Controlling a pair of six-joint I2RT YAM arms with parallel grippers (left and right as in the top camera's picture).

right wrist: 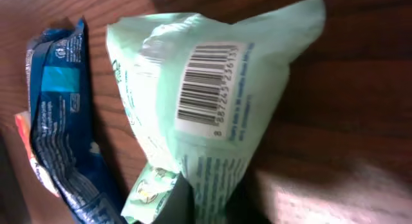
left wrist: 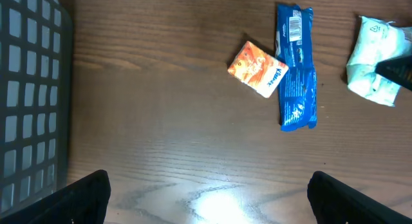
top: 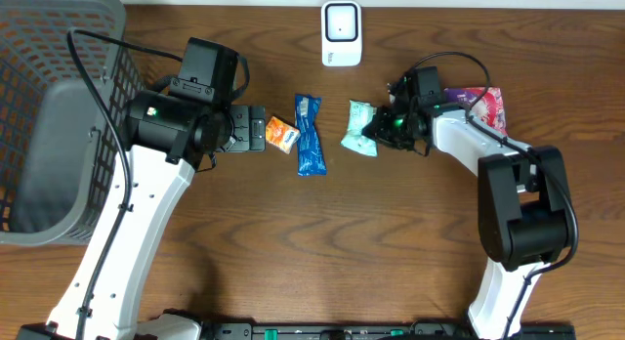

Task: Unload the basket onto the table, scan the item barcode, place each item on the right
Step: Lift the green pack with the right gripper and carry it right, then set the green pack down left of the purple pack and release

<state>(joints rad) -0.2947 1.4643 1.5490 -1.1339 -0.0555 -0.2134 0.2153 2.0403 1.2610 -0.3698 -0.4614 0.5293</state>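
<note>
A mint-green packet [top: 358, 127] lies right of the table's centre, and my right gripper [top: 383, 128] is shut on its right end. In the right wrist view the packet [right wrist: 212, 102] fills the frame, its barcode label [right wrist: 207, 85] facing the camera, and its lower end is pinched between my dark fingers [right wrist: 193, 208]. The white scanner [top: 341, 32] stands at the back edge, apart from the packet. My left gripper [top: 259, 130] hovers open over bare wood [left wrist: 209, 205], with nothing between its fingertips [left wrist: 84, 198].
A blue packet [top: 309, 135] and a small orange packet [top: 281, 134] lie between the two grippers. A pink packet [top: 488, 106] sits behind the right arm. A dark mesh basket [top: 49, 106] takes up the far left.
</note>
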